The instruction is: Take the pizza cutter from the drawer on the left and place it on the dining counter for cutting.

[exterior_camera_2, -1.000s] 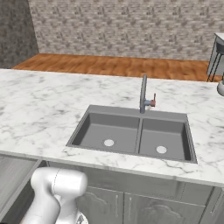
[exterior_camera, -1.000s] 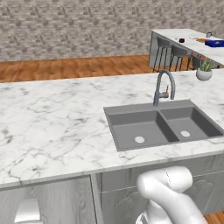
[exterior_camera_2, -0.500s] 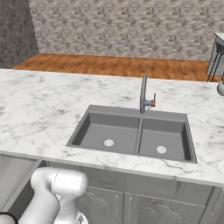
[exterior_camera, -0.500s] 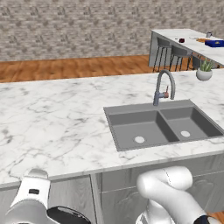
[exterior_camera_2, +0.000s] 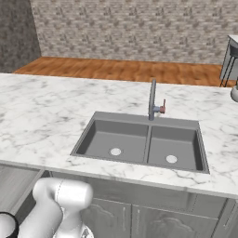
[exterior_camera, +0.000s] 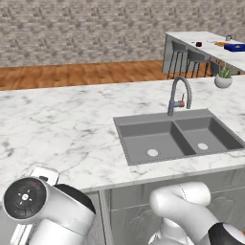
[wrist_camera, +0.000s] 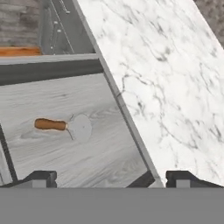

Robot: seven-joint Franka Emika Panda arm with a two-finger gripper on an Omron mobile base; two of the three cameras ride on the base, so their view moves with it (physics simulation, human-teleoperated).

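Over the last second the arm's wrist has swung up into the 7 o'clock corner of the left base view, and the gripper [wrist_camera: 109, 177] now hangs above the open drawer [wrist_camera: 100, 153] with its jaws wide and empty; the inspector judges this as positioning for the pick, with grasping not yet begun. The pizza cutter [wrist_camera: 63, 126] lies flat on the drawer floor at 9 o'clock in the hand view, handle toward 9 o'clock, well apart from the fingertips [wrist_camera: 41, 177]. No brands, labels or writing can be read.
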